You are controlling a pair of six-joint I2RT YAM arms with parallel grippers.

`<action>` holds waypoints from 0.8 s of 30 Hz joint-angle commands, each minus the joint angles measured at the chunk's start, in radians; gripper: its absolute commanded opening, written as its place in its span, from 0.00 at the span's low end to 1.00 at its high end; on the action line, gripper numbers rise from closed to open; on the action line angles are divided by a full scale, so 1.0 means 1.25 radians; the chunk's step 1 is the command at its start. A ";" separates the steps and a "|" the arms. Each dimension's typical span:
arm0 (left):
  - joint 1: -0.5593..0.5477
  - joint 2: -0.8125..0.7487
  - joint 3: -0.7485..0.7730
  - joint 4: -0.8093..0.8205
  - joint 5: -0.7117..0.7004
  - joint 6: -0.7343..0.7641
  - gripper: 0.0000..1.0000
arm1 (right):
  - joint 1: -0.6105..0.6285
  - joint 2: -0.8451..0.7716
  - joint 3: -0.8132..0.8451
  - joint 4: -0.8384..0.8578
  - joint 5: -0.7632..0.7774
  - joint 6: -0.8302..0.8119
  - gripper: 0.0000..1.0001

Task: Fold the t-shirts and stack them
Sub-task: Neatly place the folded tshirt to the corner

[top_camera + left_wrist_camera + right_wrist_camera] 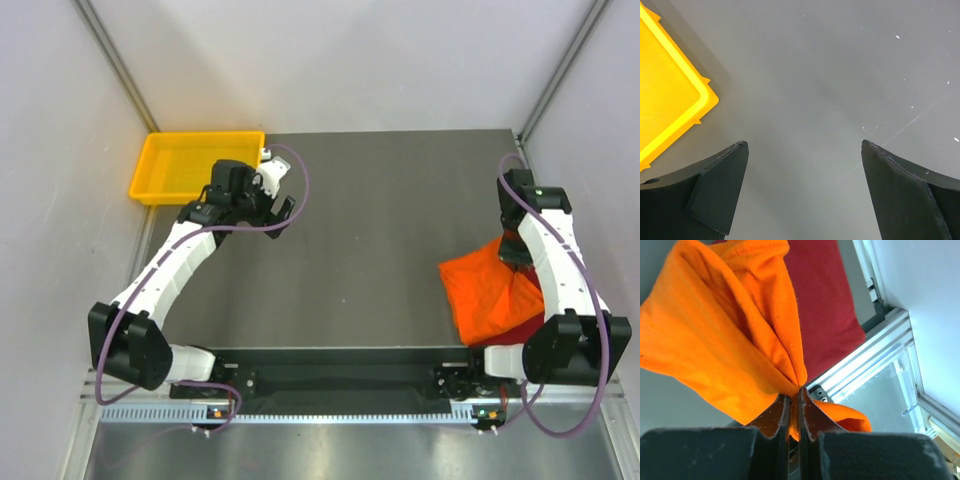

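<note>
Jaws on the right were clamped on the orange t-shirt (730, 340), bunched over the dark red t-shirt (825, 305) at the table's (380, 220) near right corner. Farther back, left jaws hung spread wide beside the yellow tray (695, 82).

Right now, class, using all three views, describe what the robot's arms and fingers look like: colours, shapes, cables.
The left arm and right arm have white link shells with black joint housings and black wrists. A purple cable loops along each arm. The left fingers are matte black wedges tapering to a point; the right fingers are dark, flat blades.
</note>
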 commanded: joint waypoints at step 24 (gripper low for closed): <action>0.004 -0.043 0.051 -0.004 0.068 -0.010 0.99 | -0.175 0.256 -0.002 0.049 -0.011 -0.033 0.00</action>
